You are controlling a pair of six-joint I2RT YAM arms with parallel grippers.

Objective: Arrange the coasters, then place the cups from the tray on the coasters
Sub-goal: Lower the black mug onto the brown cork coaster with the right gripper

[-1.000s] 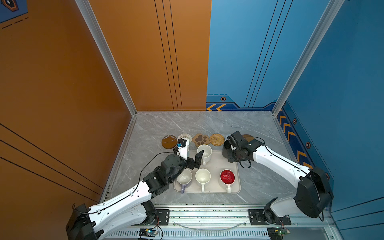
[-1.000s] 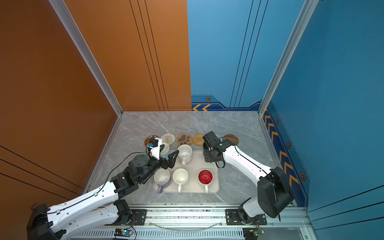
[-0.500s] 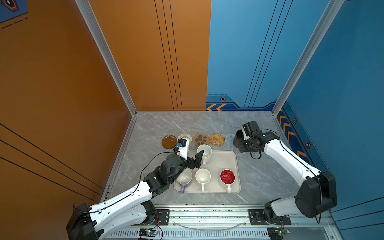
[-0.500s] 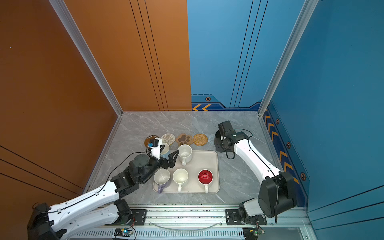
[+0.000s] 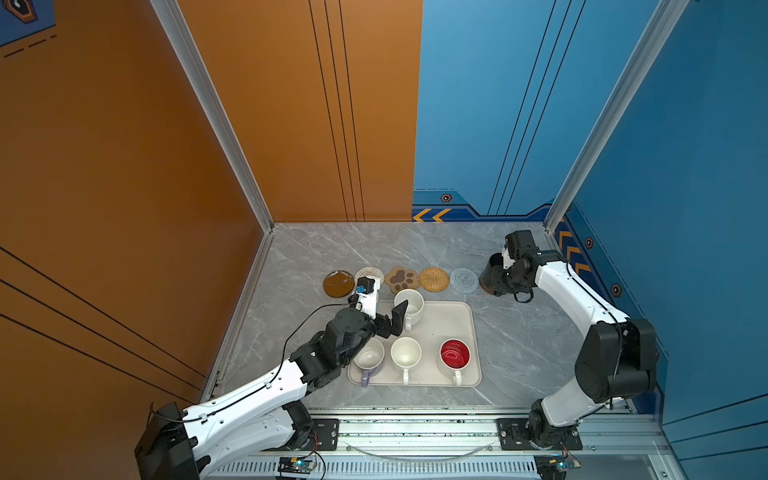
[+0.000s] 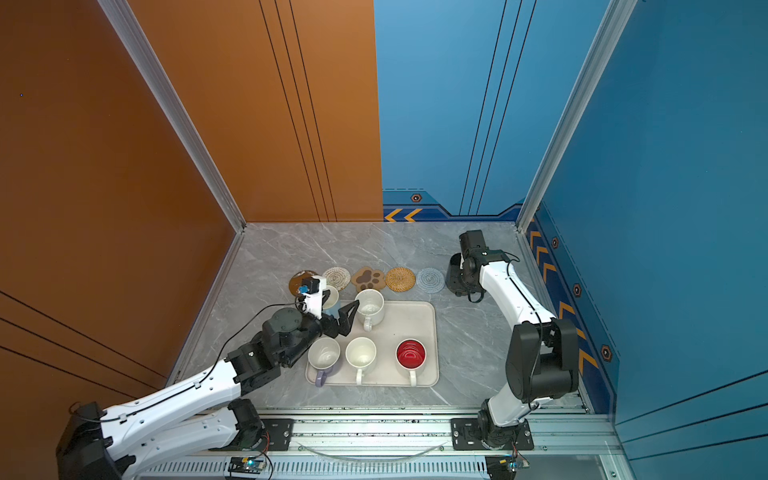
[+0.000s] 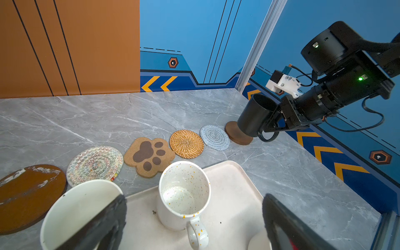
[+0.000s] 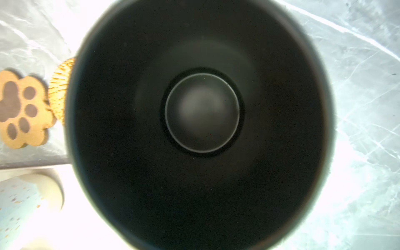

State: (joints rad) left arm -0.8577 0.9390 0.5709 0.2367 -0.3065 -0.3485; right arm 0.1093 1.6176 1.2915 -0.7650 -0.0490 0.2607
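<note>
Coasters (image 5: 434, 279) rowed mid-worktop; right tool (image 7: 268, 124) clamped on black mug (image 7: 254, 116) handle, mug tilted on brown disc (image 7: 238, 136) nearest the right edge; left tool (image 7: 193, 198) spread wide over tray (image 5: 461, 316), five mugs (image 5: 406, 352) left.

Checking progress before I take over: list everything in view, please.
coasters: 6, two brown discs, white woven, brown paw, tan rattan, grey-blue woven, one row beyond tray
tray: 1, cream, mid-table
mugs on tray: 4, speckled white far side; lilac, white, red-lined near row
light-blue mug: 1, light blue, tray's far-left corner
black mug: 1, black, tilted at right-end brown disc
table: 1, grey marble, under everything
left tool: 1, black, open beside light-blue mug
right tool: 1, black, shut on black mug
</note>
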